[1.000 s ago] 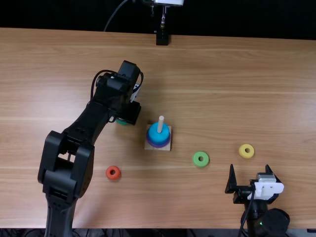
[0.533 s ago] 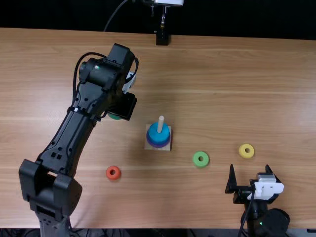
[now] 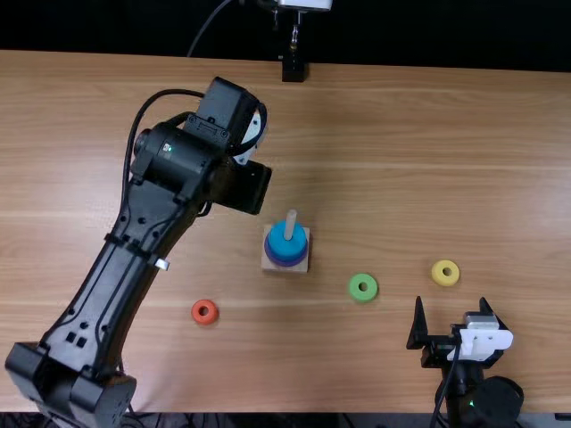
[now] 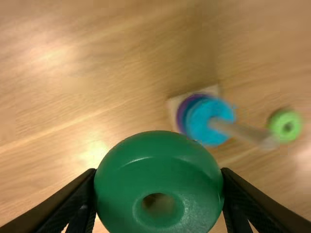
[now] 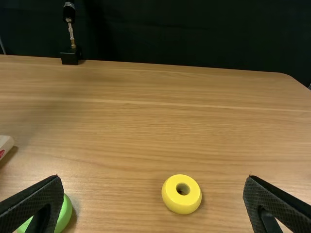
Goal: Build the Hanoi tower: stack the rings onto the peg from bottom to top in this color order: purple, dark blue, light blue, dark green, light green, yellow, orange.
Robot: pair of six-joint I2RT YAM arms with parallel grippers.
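Observation:
In the top view my left gripper (image 3: 241, 185) is up and left of the peg (image 3: 291, 225), its fingers hidden beneath the arm. Seen from its wrist, the left gripper (image 4: 159, 182) is shut on the dark green ring (image 4: 163, 165), held above the table beside the base. Purple (image 3: 285, 264), dark blue (image 4: 187, 112) and light blue (image 3: 284, 239) rings are stacked on the peg. The light green ring (image 3: 363, 287), yellow ring (image 3: 445, 273) and orange ring (image 3: 204, 312) lie on the table. My right gripper (image 3: 451, 303) stands open near the yellow ring; the right gripper (image 5: 153, 179) holds nothing.
The peg's square wooden base (image 3: 268, 265) sits near the table's middle, between the orange and light green rings. A black stand (image 3: 293, 68) is at the table's far edge. The left arm spans the table's left side.
The left arm first swung left, then its gripper moved right, nearer the peg. The green ring edge seen beneath it earlier has gone out of sight under the arm. The right arm kept still.

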